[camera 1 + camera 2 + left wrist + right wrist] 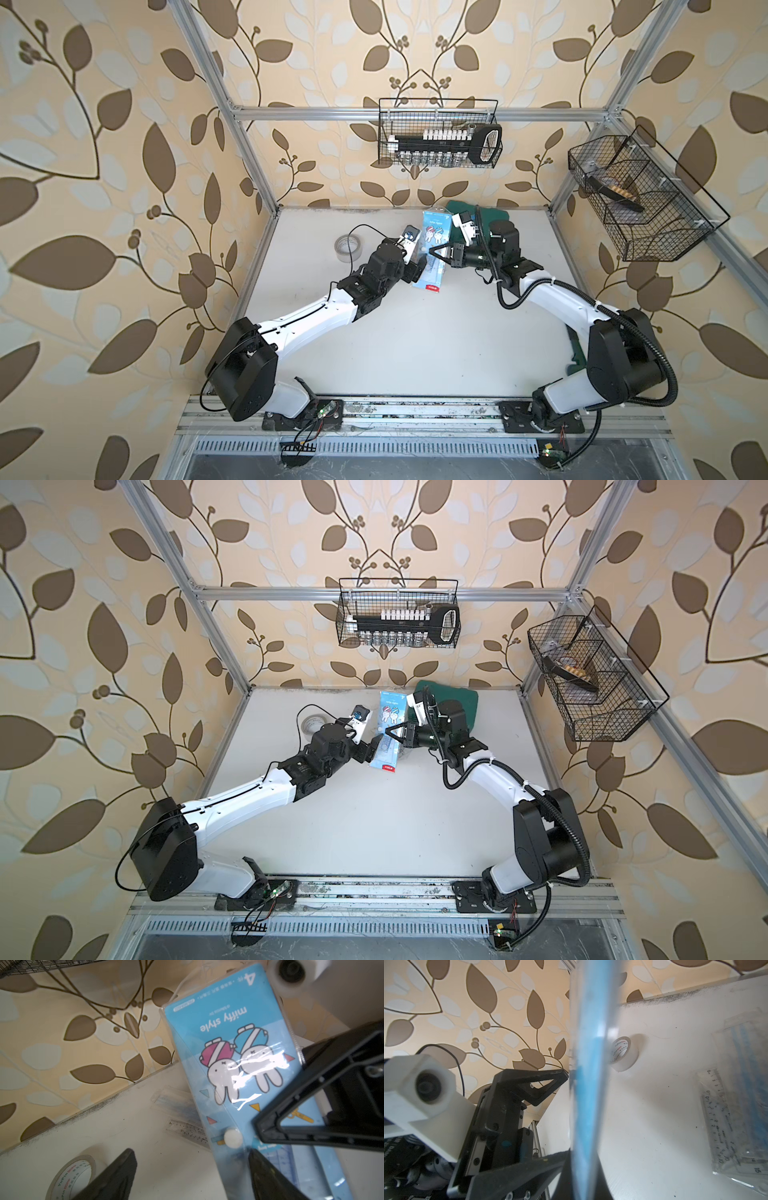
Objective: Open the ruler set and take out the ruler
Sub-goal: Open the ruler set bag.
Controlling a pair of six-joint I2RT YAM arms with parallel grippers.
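The ruler set (432, 245) (388, 721) is a blue pouch printed with two rabbits (234, 1047), held up above the table. My right gripper (435, 252) (581, 1178) is shut on its edge. A white snap button (232, 1138) sits on its clear flap. My left gripper (419, 270) (191, 1178) stands open at the pouch's lower part, with the flap's edge lying against one finger (268, 1178). A blue-lined ruler (284, 1159) shows through the pouch. On the table lies a clear ruler (187, 1132) (720, 1122).
A tape roll (349, 247) (72, 1176) stands left of the arms. A clear sleeve with blue lines (176, 1103) (747, 1064) lies by the clear ruler. A green pad (494, 212) lies at the back edge. Wire baskets (440, 133) (640, 199) hang on the frame.
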